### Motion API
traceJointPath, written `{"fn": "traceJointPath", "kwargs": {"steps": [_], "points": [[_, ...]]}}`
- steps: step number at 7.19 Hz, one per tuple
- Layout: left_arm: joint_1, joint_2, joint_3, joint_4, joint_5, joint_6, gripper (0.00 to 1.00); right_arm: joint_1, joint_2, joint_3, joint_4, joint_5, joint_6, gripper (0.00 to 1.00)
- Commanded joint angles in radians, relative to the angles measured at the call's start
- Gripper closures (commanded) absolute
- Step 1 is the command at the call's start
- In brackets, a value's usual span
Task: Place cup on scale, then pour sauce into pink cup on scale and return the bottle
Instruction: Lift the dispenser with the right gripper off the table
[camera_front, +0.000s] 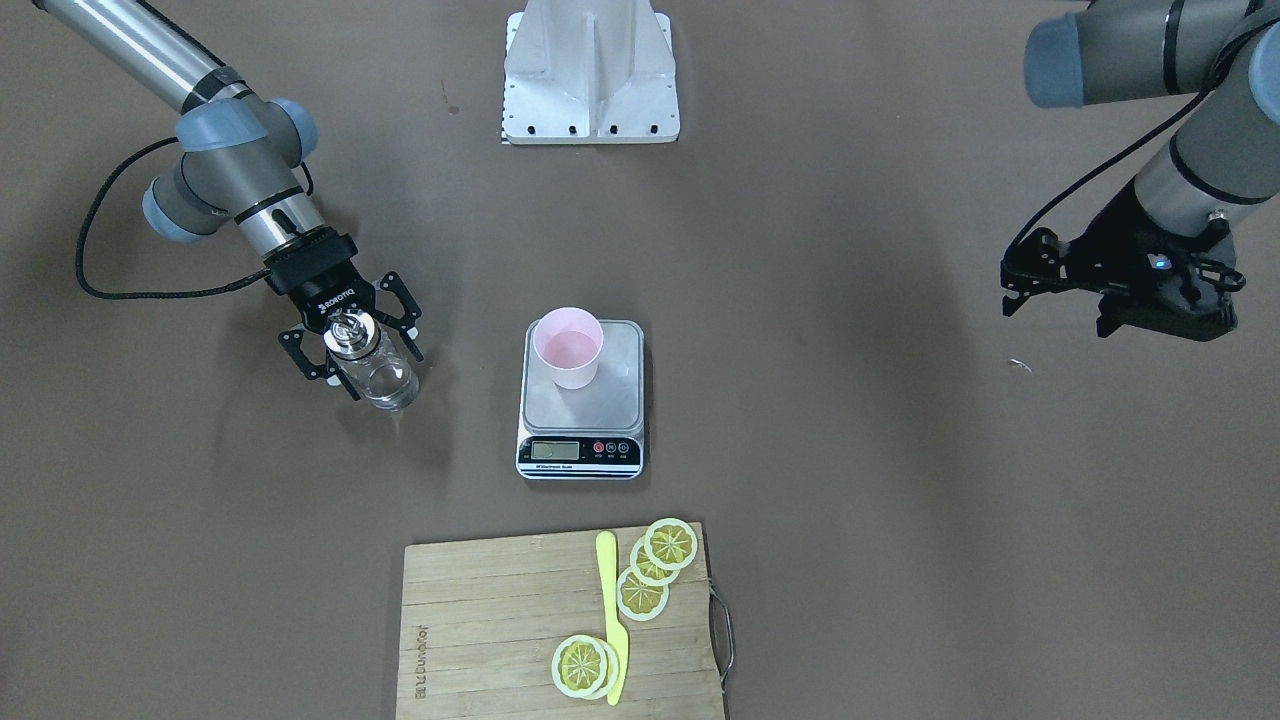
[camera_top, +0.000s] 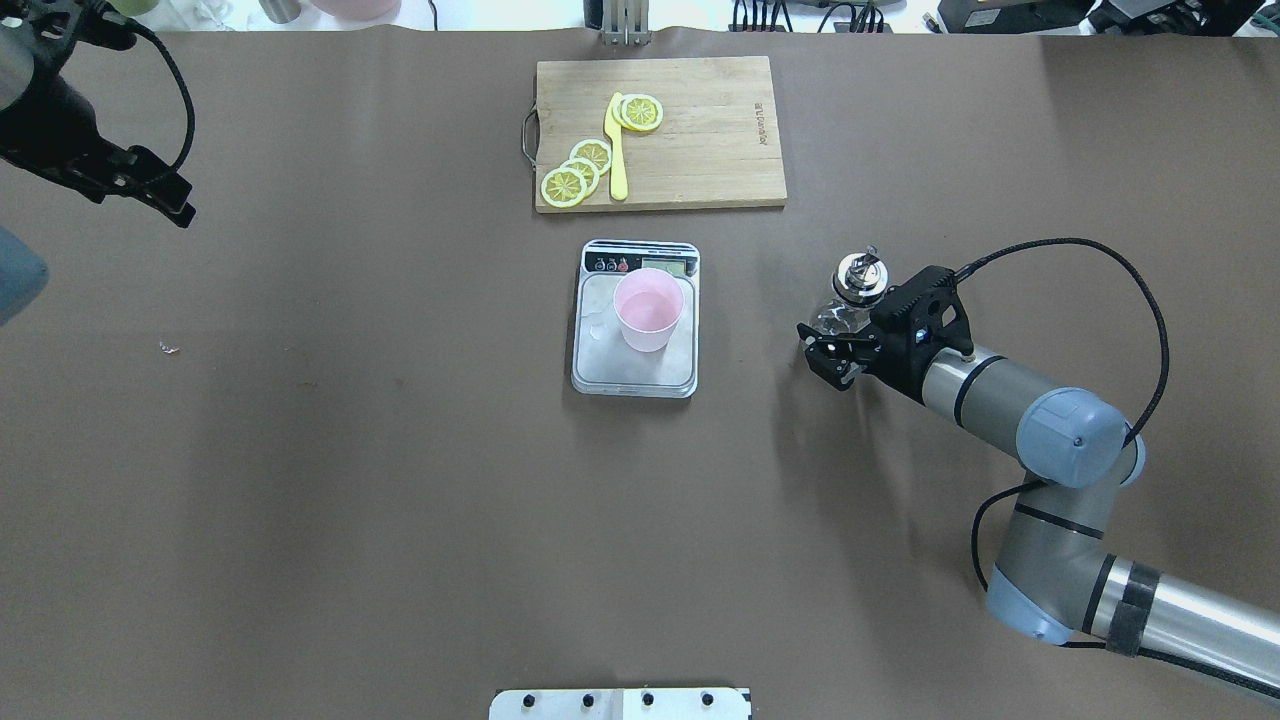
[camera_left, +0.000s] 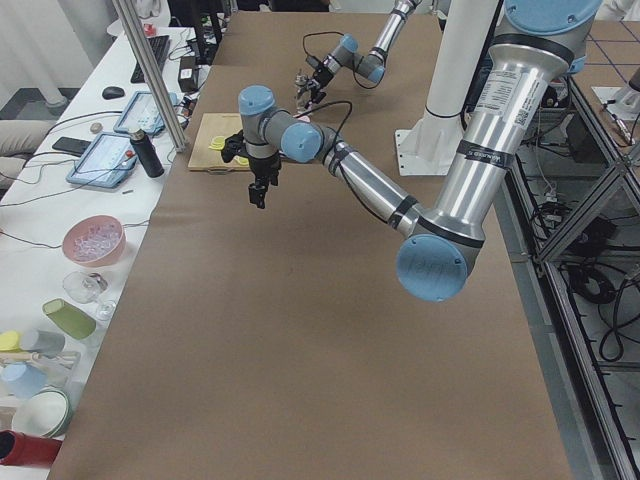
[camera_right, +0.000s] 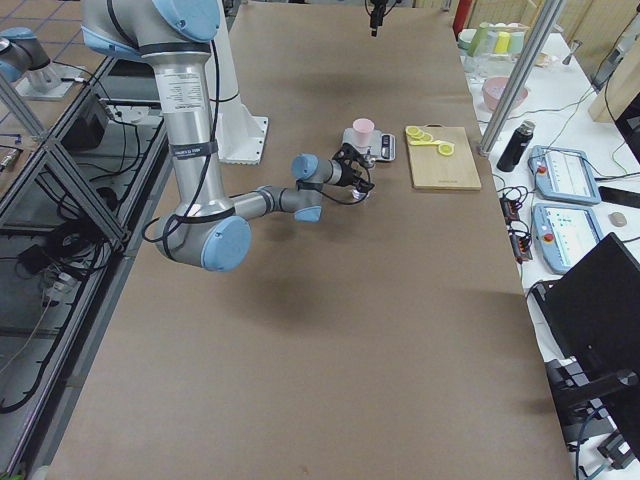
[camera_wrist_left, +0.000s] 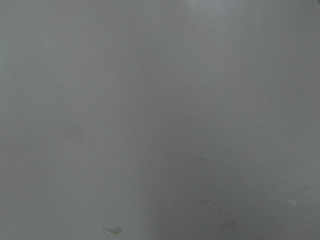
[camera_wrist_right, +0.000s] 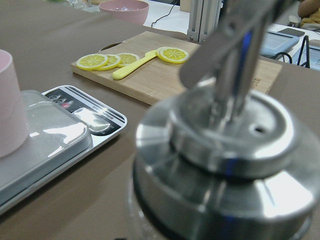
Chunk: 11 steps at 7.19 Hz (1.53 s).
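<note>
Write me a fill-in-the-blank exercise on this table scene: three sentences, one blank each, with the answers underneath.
1. The cup stands on the ___.
2. The ___ arm's gripper flanks the bottle.
3. On the board, a knife lies among slices of ___.
Missing words: scale; right; lemon.

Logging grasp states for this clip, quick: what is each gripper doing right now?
Left gripper: open or closed cannot be told; nothing seen in it.
Right gripper: closing on the bottle.
</note>
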Motion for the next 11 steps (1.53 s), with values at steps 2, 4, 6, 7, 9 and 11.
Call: {"fn": "traceJointPath", "kwargs": {"steps": [2, 4, 6, 7, 9, 11], "points": [[0.000, 0.000, 0.001, 0.000, 0.000, 0.000, 0.02, 0.000, 0.002, -0.012, 0.000, -0.006, 0.000, 0.30], [0.000, 0.000, 0.001, 0.000, 0.000, 0.000, 0.02, 0.001, 0.005, -0.010, 0.002, -0.006, 0.000, 0.52], [0.002, -0.001, 0.001, 0.000, 0.000, 0.000, 0.02, 0.003, 0.005, 0.001, 0.000, -0.008, 0.002, 0.62], [0.000, -0.001, 0.001, 0.000, 0.000, 0.000, 0.02, 0.012, 0.005, 0.005, -0.003, -0.009, -0.001, 0.72], [0.000, 0.000, 0.001, 0.000, 0.000, 0.002, 0.02, 0.037, 0.010, 0.010, -0.012, 0.003, -0.003, 0.88], [-0.002, 0.002, 0.004, 0.000, 0.000, 0.014, 0.02, 0.064, 0.031, 0.075, -0.175, 0.015, -0.027, 0.93]]}}
